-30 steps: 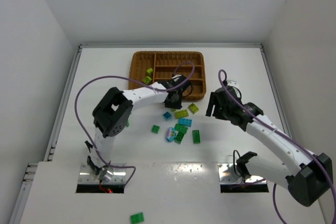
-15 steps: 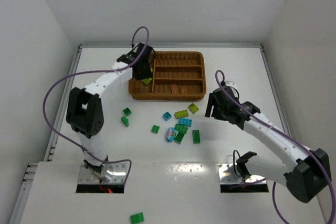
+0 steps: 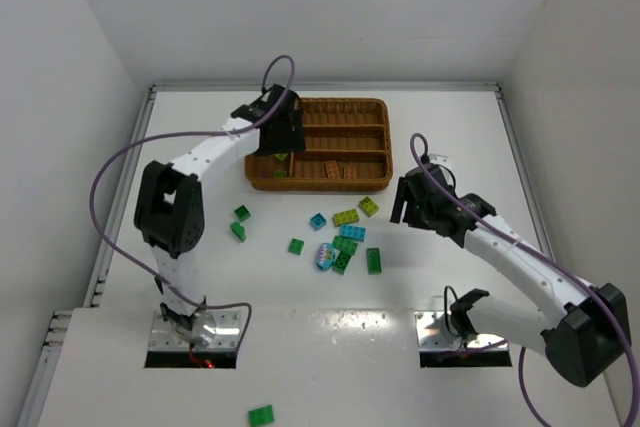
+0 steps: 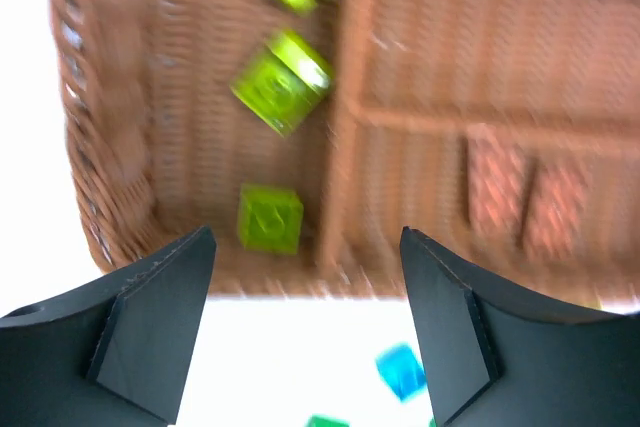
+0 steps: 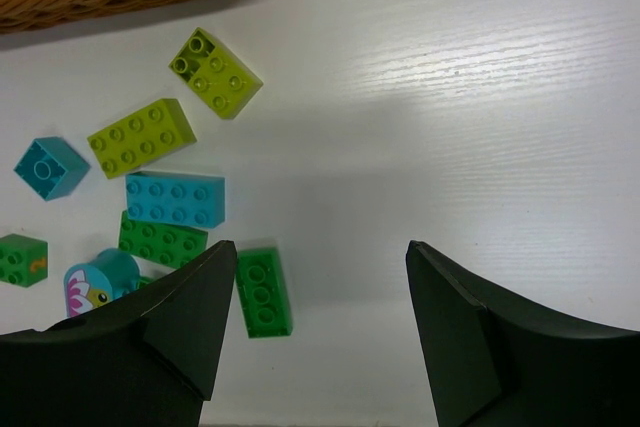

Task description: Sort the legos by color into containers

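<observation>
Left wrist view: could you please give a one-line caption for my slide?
Open left claw above the brown wicker tray, whose narrow side section holds three lime green plastic bricks.

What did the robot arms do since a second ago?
The left hand swung from the brick pile away and leftward to the narrow side section of the basket, where it now hangs open over three lime bricks. The right hand and the pile stayed put.
</observation>
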Available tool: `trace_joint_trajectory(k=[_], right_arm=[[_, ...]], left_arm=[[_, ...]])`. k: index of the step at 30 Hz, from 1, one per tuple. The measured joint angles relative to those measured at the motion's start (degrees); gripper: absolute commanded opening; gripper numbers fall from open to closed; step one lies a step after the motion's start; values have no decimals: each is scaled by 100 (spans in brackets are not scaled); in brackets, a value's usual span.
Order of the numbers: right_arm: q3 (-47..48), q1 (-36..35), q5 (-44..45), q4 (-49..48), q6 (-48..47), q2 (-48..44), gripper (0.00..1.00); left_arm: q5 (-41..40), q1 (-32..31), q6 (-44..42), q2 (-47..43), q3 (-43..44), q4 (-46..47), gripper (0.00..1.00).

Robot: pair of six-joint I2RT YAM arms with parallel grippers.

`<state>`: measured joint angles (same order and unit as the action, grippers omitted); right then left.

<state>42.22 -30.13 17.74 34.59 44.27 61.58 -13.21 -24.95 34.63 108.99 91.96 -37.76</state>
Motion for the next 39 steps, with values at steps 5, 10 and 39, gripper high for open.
trace_joint_trajectory(k=[5, 10, 39], right_arm=[[0, 0, -90, -59, -4, 151, 70], [-57, 2, -166, -107, 2, 254, 70], [-407, 4, -26, 584, 122, -608, 70]], left_arm=[[437, -979, -422, -933, -881, 319, 82], [909, -1891, -782, -824, -1346, 529, 89], [551, -2559, -1602, 1161, -437, 629, 44]])
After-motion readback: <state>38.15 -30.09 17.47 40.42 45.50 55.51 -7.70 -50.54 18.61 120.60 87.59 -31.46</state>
